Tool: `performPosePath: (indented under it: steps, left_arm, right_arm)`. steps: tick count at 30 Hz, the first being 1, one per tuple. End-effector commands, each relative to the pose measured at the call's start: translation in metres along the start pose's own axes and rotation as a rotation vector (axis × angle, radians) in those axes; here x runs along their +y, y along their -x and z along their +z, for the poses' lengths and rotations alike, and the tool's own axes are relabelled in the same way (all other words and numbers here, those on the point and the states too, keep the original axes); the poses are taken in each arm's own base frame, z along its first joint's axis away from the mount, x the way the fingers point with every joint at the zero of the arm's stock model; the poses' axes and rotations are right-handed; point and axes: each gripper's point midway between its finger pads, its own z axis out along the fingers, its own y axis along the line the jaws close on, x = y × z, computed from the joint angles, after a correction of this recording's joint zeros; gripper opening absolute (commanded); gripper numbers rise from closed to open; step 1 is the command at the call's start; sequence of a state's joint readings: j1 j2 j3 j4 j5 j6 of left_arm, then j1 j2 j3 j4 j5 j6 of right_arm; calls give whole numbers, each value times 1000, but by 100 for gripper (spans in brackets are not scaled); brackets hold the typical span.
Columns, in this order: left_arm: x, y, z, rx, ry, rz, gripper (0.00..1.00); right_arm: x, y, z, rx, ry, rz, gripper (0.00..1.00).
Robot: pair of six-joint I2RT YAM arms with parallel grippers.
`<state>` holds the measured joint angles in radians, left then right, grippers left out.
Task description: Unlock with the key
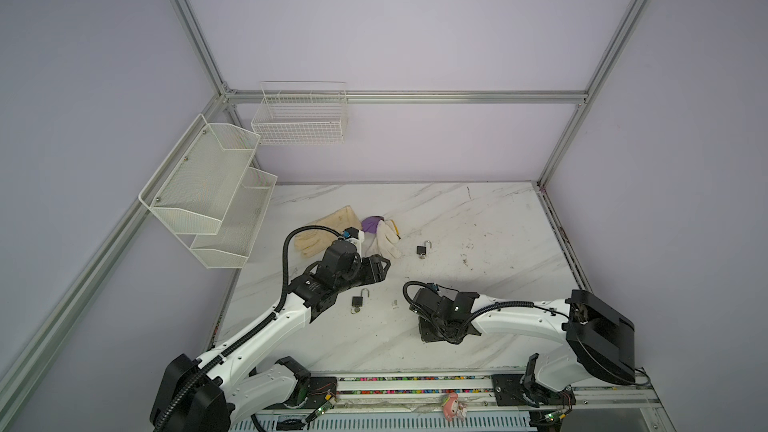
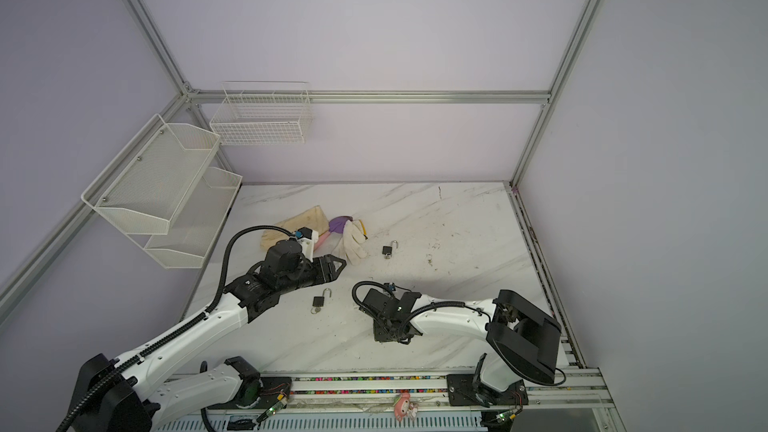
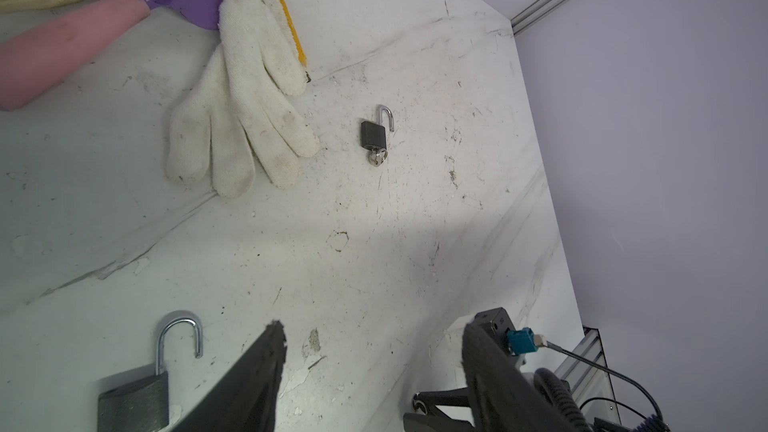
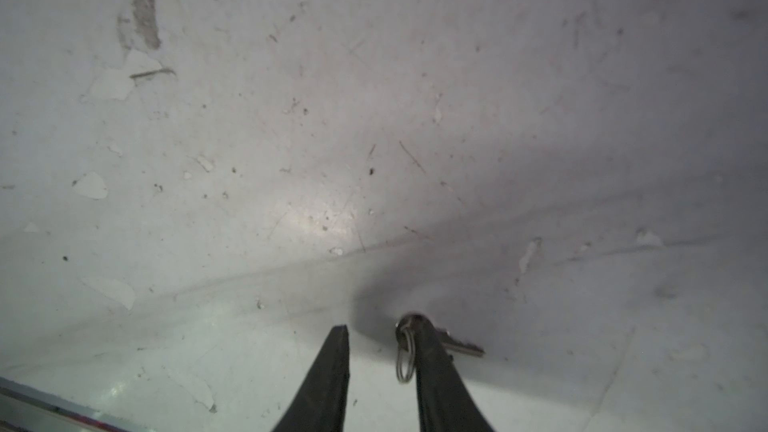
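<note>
On scuffed marble [image 4: 291, 118], the right tool [image 4: 376, 326] gapes beside a ringed metal key [image 4: 461, 344]; left tool [image 3: 372, 326] gapes.

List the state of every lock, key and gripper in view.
Near padlock, shackle open, key in keyhole.
Far padlock, shackle open, key in keyhole.
Loose key, lying flat, ungripped.
Left gripper, open, empty.
Right gripper, open, one finger over the loose key.

Lilac walls [image 1: 415, 27] enclose a scuffed, white marble-patterned desk [image 1: 498, 218]. An aluminium frame [image 1: 415, 96] lines the corners. A wire basket [image 1: 299, 135] hangs on the back wall, a two-tier mesh shelf [image 1: 195, 184] on the left wall.
</note>
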<state>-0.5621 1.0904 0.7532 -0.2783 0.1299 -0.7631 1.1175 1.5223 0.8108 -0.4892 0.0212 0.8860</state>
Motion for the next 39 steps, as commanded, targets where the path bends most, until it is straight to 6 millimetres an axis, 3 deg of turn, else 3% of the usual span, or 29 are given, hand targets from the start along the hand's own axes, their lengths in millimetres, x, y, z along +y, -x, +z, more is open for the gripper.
performPosePath:
  steps: [1,14,20,24,33,39]
  left_arm:
    - [12,-9,1,9,18,21,68]
    - [10,-8,4,17,18,15,68]
    - [7,-9,0,30,-2,-44,68]
    - [9,-11,-11,37,0,-144,69]
    - [2,0,-47,33,-56,-273,70]
    - [-29,17,-61,34,-197,-361,71]
  right_arm:
    - [-6,-3,6,10,-41,18,29]
    - [-17,-5,9,24,-110,-20,10]
    - [-4,10,3,-33,-81,-77,3]
    - [18,27,-9,-96,-9,-151,1]
    - [83,80,-63,-339,160,-459,0]
    - [133,105,-111,-571,338,-667,0]
